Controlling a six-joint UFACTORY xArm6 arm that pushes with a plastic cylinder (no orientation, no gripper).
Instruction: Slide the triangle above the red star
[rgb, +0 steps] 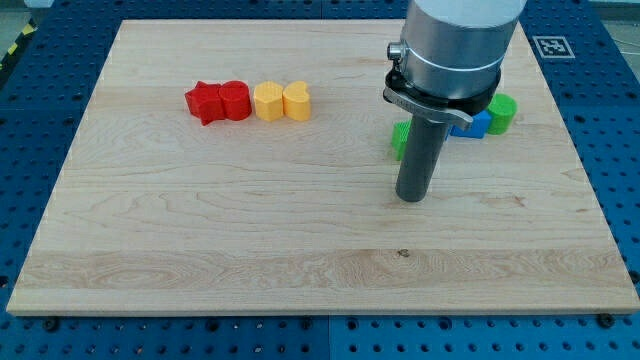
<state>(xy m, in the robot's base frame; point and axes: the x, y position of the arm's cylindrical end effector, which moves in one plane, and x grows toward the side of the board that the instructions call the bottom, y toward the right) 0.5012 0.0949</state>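
Observation:
A red star (203, 102) lies at the board's upper left, touching a red round block (235, 100) on its right. My tip (411, 198) rests on the board right of centre, far to the right of the star. A green block (399, 139) sits just behind the rod and is partly hidden, so I cannot make out its shape. A blue block (476, 124) shows at the rod's right, mostly hidden by the arm, and its shape is also unclear. No triangle is plainly visible.
A yellow hexagon (268, 101) and a yellow heart (296, 100) continue the row right of the red blocks. A green round block (502, 113) sits beside the blue one. The wooden board (300, 260) lies on a blue perforated table.

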